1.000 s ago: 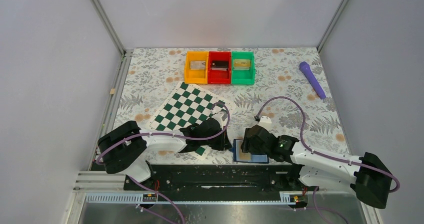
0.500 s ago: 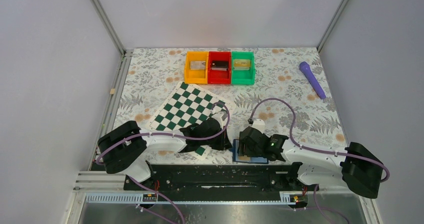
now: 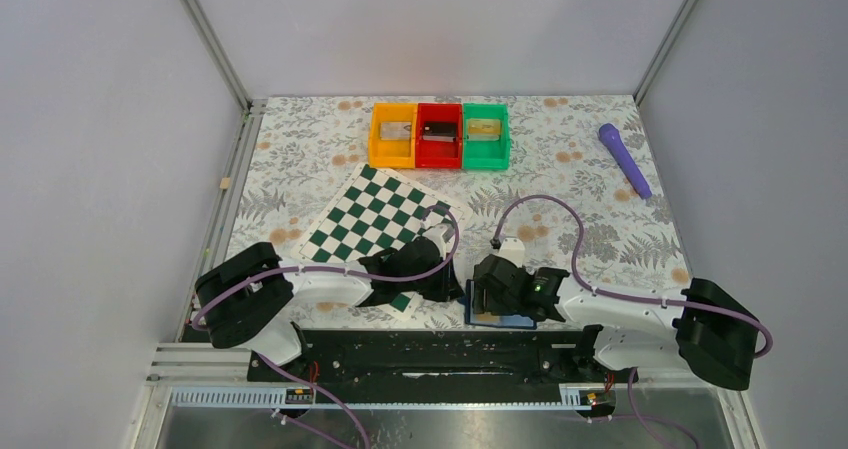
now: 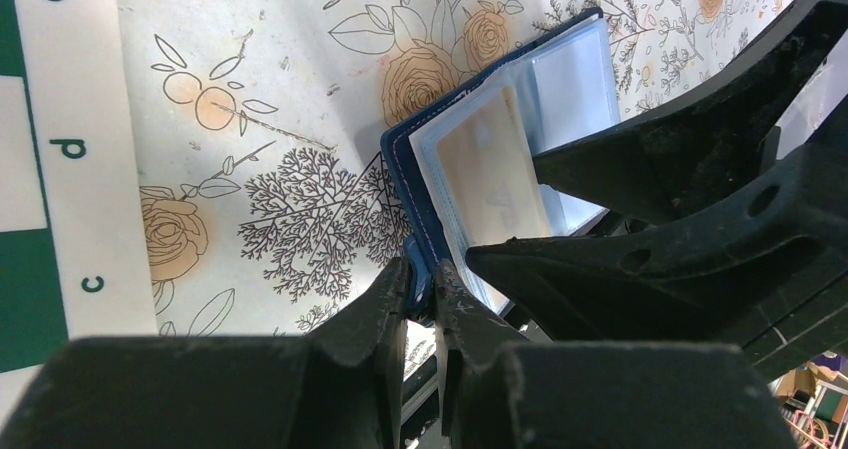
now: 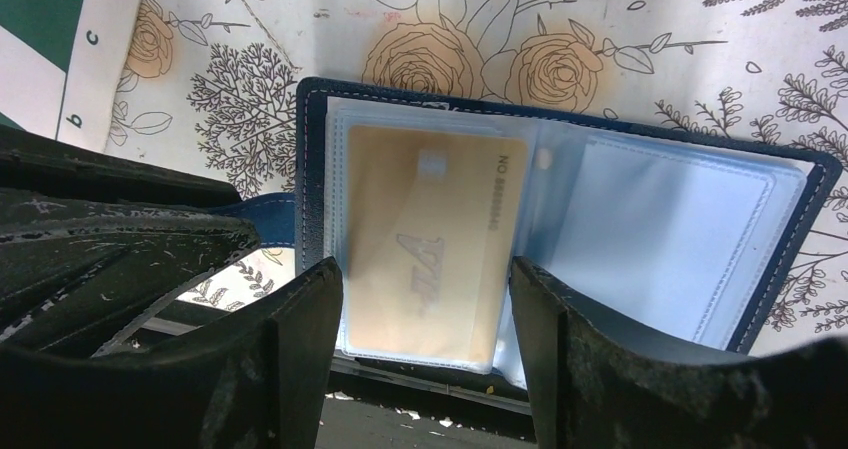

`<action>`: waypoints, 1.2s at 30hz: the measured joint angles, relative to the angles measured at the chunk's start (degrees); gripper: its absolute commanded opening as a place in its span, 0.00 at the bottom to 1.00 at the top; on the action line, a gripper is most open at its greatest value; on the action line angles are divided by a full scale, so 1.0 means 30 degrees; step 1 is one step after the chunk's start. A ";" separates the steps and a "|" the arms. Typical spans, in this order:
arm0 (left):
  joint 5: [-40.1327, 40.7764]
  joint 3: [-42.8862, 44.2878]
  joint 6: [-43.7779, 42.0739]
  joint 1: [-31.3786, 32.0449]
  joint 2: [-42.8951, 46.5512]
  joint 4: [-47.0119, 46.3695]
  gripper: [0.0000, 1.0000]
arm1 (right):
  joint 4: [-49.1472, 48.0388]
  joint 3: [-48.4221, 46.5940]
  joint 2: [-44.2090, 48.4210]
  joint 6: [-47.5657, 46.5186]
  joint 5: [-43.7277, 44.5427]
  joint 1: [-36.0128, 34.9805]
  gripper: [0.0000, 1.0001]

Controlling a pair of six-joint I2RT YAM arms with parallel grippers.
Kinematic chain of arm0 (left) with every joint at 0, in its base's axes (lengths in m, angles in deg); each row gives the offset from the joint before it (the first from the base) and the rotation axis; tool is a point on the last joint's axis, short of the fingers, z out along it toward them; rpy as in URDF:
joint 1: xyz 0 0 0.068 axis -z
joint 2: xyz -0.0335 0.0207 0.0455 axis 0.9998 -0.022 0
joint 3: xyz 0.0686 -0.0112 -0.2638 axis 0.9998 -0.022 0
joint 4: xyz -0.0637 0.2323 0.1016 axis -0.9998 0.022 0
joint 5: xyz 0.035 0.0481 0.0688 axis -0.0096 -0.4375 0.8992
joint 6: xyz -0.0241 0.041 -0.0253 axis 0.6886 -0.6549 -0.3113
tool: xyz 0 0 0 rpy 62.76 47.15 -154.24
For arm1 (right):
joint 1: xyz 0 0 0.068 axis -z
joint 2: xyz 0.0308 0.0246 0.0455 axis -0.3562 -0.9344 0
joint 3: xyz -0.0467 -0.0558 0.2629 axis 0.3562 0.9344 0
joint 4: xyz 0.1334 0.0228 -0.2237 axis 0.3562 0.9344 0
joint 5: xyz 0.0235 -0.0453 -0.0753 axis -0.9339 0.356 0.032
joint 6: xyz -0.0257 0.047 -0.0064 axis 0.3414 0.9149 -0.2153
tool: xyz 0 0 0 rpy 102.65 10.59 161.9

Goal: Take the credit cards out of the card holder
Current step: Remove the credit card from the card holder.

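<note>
1. Two claws meet at the lower centre of the top view. The right gripper (image 5: 425, 299) stands wide open, one finger on each side of the tan-gold credit card (image 5: 430, 229). I cannot tell whether its pads touch the sleeve.
2. The left gripper (image 4: 421, 294) is pinched closed on the blue edge of the card holder (image 4: 400, 189), in the lower middle of its wrist view.
3. The card holder lies open on the floral table cover (image 5: 600, 29), just right of the chessboard (image 3: 375, 214). The card sits in its left clear pocket.
4. The card looks thin, stiff, light and slick. The holder looks soft and light enough to lift with it unless pinned.
5. The best hold is probably across the card's long edges, near its bottom end in the right wrist view.
</note>
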 measured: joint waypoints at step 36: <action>0.0015 -0.0109 0.0007 0.0000 0.0342 -0.0058 0.00 | 0.2557 -0.0168 0.2361 0.0350 0.2390 -0.0372 0.64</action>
